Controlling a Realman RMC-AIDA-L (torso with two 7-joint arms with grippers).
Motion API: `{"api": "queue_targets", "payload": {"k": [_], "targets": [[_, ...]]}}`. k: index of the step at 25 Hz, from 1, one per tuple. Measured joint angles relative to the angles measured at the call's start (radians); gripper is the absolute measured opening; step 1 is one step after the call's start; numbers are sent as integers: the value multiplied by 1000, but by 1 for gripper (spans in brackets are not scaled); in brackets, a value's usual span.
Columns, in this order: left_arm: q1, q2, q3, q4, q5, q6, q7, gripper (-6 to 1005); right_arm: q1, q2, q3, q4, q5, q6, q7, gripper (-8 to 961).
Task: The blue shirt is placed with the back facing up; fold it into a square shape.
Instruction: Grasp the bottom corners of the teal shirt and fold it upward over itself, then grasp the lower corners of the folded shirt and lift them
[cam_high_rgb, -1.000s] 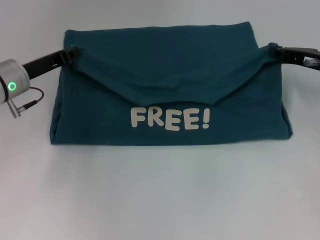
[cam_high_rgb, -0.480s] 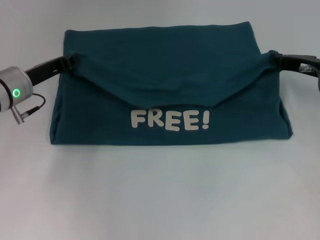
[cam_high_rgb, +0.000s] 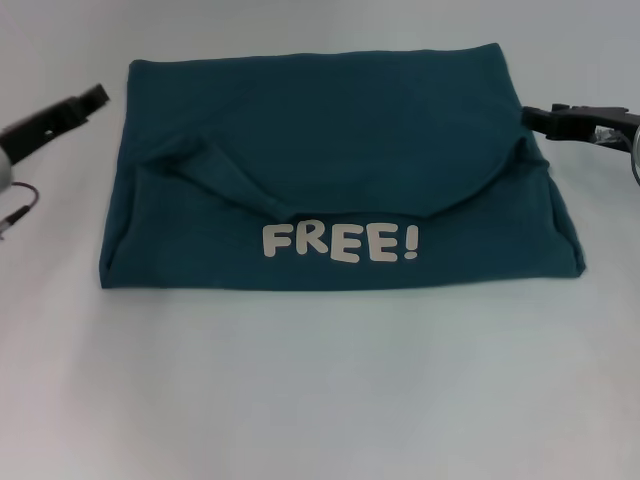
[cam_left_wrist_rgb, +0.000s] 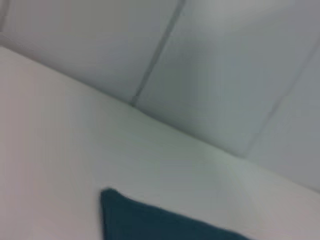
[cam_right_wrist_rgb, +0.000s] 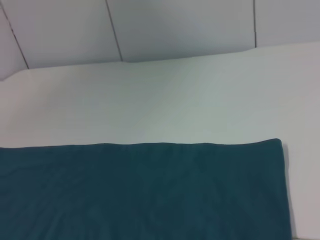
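The blue shirt (cam_high_rgb: 330, 150) lies folded on the white table, its white "FREE!" lettering (cam_high_rgb: 340, 241) facing up near the front edge. Two folded-in flaps meet in a curved edge above the lettering, and the left flap lies rumpled. My left gripper (cam_high_rgb: 95, 97) hangs open off the shirt's far-left corner, clear of the cloth. At the shirt's right edge, my right gripper (cam_high_rgb: 535, 118) is open and holds nothing. A corner of the shirt (cam_left_wrist_rgb: 150, 222) shows in the left wrist view. The right wrist view shows the shirt's flat far edge (cam_right_wrist_rgb: 140, 190).
The white table (cam_high_rgb: 320, 380) stretches wide in front of the shirt. A panelled wall (cam_right_wrist_rgb: 175, 25) rises behind the table's far edge. A cable (cam_high_rgb: 18, 205) dangles from the left arm at the left border.
Both grippers have let go of the flaps they held. The left gripper has drawn back to the left and away, and its flap has dropped onto the shirt. The right flap has settled too.
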Motion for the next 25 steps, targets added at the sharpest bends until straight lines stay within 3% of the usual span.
{"api": "queue_targets", "payload": {"k": [8, 10, 11, 16, 25], "targets": [[72, -1, 25, 49, -12, 144, -3, 746, -32, -16, 0, -41, -1, -155, 59, 499], [97, -1, 47, 66, -15, 198, -8, 838, -55, -17, -4, -73, -1, -233, 90, 625], [109, -1, 54, 77, -15, 228, -10, 850, -68, -17, -7, -89, -1, -269, 105, 688], [169, -5, 81, 119, -12, 355, -12, 909, -135, -22, -29, -156, -4, -421, 179, 791], [278, -27, 192, 221, 6, 392, -3, 906, -221, -30, -34, -210, -2, -570, 276, 900]]}}
